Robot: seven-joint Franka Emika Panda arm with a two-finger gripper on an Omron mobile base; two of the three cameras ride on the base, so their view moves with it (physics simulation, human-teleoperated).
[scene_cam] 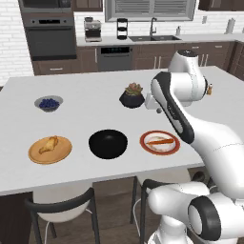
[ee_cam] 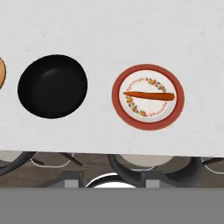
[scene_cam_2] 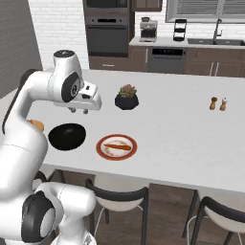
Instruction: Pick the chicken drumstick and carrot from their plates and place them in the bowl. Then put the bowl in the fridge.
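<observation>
While the small golden-tan chicken drumstick (scene_cam: 48,144) lies on the plain orange-tan round plate (scene_cam: 62,153) at the left of the white bench (scene_cam: 95,114), the slim orange carrot (ee_cam: 148,96) rests across the middle of the white plate with a red-orange rim (ee_cam: 148,70) at the right. Between the two plates sits the glossy black round bowl (scene_cam: 108,143), near each and touching neither; nothing lies inside it. In the hand view the bowl (ee_cam: 52,86) is left of the carrot's plate, and a sliver of the orange-tan plate shows at the left edge.

Above the bench, over the strip behind the bowl and the carrot's plate, hangs the robot's gripper (scene_cam_2: 79,110), clear of everything. Its small dark fingers (scene_cam_2: 73,110) point down, but whether they are spread or pressed together I cannot tell.

Farther back stands a dark pot with a green and pink succulent (scene_cam: 132,96), and well to the left of it a small grey bowl of blueberries (scene_cam: 48,103). Off to the right, two small shakers (scene_cam_2: 218,103) stand side by side. Dark-framed chairs with white seats (scene_cam: 62,202) tuck under the bench's near edge. Beyond, a black wall oven (scene_cam: 50,38) is set in brown cabinets, with a sink (scene_cam: 155,37) under the window
</observation>
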